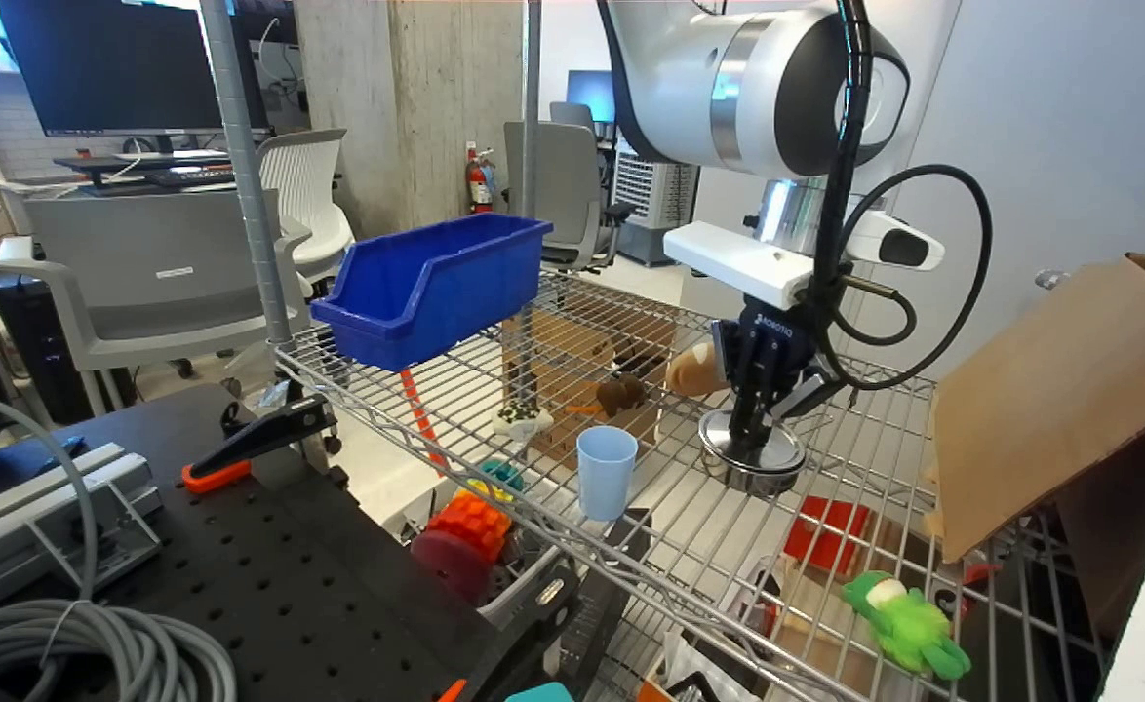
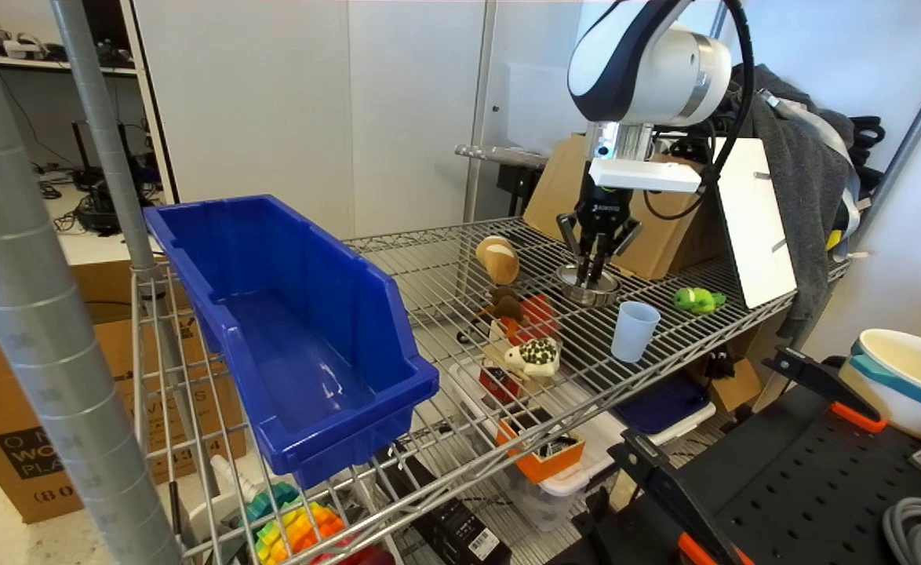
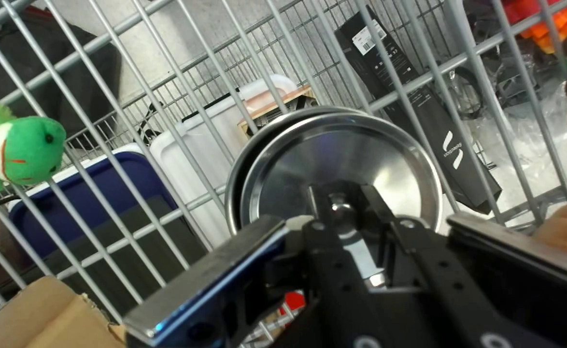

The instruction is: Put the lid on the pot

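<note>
The shiny steel pot (image 1: 758, 481) stands upright on the wire shelf, and it also shows in an exterior view (image 2: 586, 297). The round silver lid (image 3: 336, 150) lies over the pot's mouth, a little off centre. In the wrist view the pot's rim (image 3: 232, 193) shows past the lid's left and far edge with a dark crescent between. My gripper (image 3: 342, 195) points straight down with its narrow fingers on both sides of the lid's knob, looking shut on it. The fingertips (image 1: 750, 441) reach down close to the lid's top in both exterior views. The near edge of the lid is hidden by the fingers.
A light blue cup (image 1: 605, 473) stands near the pot. A green plush toy (image 1: 904, 624), a tan plush (image 2: 498, 259) and a turtle plush (image 2: 535, 357) lie around it. A cardboard box (image 1: 1050, 390) and a big blue bin (image 2: 288, 353) stand on the shelf.
</note>
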Motion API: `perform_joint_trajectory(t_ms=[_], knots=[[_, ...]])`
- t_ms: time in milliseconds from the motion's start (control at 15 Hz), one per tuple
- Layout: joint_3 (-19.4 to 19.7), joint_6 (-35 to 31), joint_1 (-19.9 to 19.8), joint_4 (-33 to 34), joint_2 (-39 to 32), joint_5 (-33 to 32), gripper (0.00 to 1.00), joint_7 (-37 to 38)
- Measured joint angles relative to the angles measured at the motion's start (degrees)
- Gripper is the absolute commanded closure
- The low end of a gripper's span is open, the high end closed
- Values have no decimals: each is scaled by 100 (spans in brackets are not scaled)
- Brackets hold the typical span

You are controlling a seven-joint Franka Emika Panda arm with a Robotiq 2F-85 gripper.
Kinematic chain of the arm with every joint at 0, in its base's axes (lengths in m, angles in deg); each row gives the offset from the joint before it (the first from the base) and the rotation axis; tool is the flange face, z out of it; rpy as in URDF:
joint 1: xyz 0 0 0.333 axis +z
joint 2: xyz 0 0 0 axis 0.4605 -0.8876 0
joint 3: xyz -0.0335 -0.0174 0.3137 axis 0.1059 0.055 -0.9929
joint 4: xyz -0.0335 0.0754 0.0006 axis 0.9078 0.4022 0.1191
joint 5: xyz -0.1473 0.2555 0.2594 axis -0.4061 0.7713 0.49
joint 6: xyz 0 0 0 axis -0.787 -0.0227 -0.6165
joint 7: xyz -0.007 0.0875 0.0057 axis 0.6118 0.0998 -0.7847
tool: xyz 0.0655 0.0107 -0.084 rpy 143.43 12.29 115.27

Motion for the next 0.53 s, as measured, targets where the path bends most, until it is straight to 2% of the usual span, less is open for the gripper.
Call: perform_joint_trajectory(t_ms=[400,533], knots=[[0,-175,44,-91,87,-1,5,2],[-4,-187,68,-276,292,0,0,-8]])
